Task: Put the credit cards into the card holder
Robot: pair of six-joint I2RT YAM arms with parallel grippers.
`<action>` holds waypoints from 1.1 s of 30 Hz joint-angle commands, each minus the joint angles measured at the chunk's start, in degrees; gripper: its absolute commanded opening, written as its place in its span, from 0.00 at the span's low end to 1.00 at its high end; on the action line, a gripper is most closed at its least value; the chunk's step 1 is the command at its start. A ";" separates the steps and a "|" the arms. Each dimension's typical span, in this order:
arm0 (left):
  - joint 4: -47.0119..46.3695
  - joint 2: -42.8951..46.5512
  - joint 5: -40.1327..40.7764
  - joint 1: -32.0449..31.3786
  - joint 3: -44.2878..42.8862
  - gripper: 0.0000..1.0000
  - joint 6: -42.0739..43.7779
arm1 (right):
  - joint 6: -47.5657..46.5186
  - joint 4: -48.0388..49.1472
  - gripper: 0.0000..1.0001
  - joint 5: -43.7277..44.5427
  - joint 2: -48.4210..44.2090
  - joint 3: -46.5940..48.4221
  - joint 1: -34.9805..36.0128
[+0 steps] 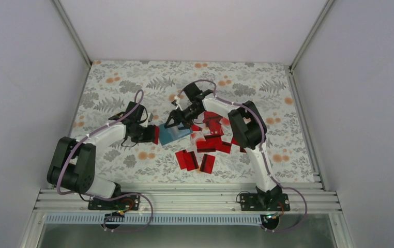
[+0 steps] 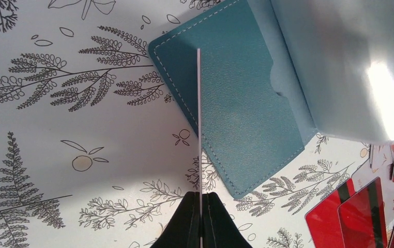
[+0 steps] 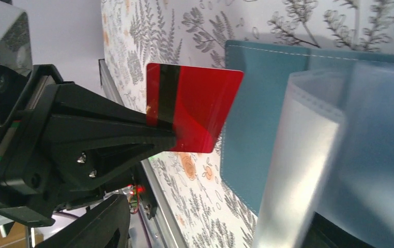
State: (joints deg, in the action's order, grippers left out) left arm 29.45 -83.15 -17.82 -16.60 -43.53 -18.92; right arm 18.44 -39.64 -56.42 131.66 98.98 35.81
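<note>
Nearest on the floral-printed desk (image 1: pixel 127 85) lay a few loose credit cards (image 1: pixel 187 159), thin glossy red rectangles with rounded corners and a black stripe. More of them were heaped in an overlapping scatter a little farther back and to the right, some tilted on one another.

Left of that heap, the left pincer (image 1: pixel 152 134) was closed tight on one red card (image 3: pixel 190 108). Its black tapered fingers (image 2: pixel 213 222) clamped the striped end so that the card stood on edge. In the left wrist view it showed only as a hair-thin pale line, and its free end reached over the card holder (image 2: pixel 236 113).

The card holder lay flat on the desk near the middle, just right of the left pincer. It was a teal-blue pouch with a fine pebbled grain, pale stitching along the border and rounded corners. A clear, shiny plastic sleeve (image 2: pixel 339 67) rose from its right part, its edge cut with a small thumb notch.

Just beyond, the right pincer (image 1: pixel 175 122) hung over the far edge of the holder, at the lifted sleeve. Its jaws were partly open, not closed on that sleeve.
</note>
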 commanded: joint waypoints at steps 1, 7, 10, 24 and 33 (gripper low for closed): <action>-0.56 -0.14 -0.11 0.18 0.30 0.02 -0.58 | -1.37 0.68 0.69 -4.58 1.62 2.57 1.10; 1.00 2.26 0.39 0.24 -2.67 0.02 -1.06 | -1.51 0.82 0.69 -6.28 3.66 3.67 1.78; 1.63 3.05 0.52 0.59 -4.52 0.02 -1.72 | -1.09 1.54 0.69 -6.59 4.88 3.51 2.06; -9.96 5.14 -14.93 6.88 -2.24 0.02 -6.64 | 1.99 7.44 0.68 -6.78 6.52 -0.03 2.24; -18.66 -2.26 -24.35 6.93 0.17 0.02 -6.37 | 1.87 7.73 0.68 -5.67 4.51 -1.67 2.29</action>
State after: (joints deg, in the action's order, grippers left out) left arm 15.68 -82.63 -35.64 -9.74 -43.90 -25.36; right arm 20.08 -32.27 -64.29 137.38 98.91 37.39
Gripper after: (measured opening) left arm 0.028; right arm 0.683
